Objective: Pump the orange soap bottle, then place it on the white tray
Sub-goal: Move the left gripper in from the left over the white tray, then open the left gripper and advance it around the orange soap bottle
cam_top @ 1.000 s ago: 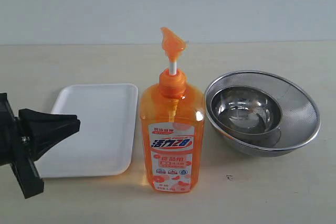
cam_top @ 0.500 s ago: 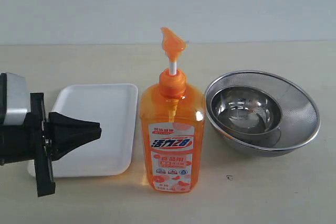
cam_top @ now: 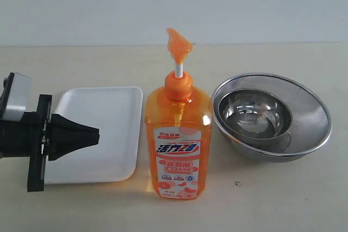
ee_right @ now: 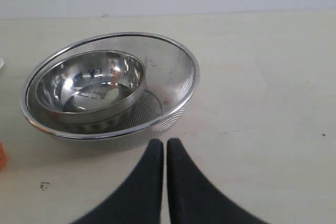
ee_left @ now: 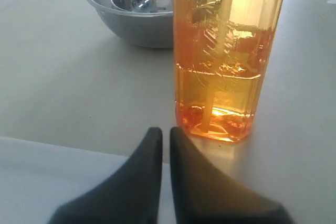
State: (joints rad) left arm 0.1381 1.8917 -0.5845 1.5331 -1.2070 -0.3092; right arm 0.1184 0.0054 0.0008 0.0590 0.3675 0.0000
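The orange soap bottle [cam_top: 179,134] stands upright mid-table, its orange pump head [cam_top: 178,45] raised on a white stem. To its left lies the white tray [cam_top: 111,113]. My left gripper [cam_top: 97,134] hangs over the tray's near half, shut with nothing in it, tips pointing at the bottle and a short way from it. The left wrist view shows the bottle's lower body [ee_left: 223,61] just beyond those shut tips [ee_left: 166,131], with the tray [ee_left: 31,174] beneath them. My right gripper [ee_right: 165,142] is shut and empty, out of the exterior view, near the bowls.
A small steel bowl [cam_top: 255,115] sits inside a larger mesh steel bowl [cam_top: 310,113] to the right of the bottle; both bowls [ee_right: 107,85] also show in the right wrist view. A pale wall backs the table.
My left gripper came in from the left edge over the tray toward the bottle and came down lower. The bottle, tray and bowls have not moved.
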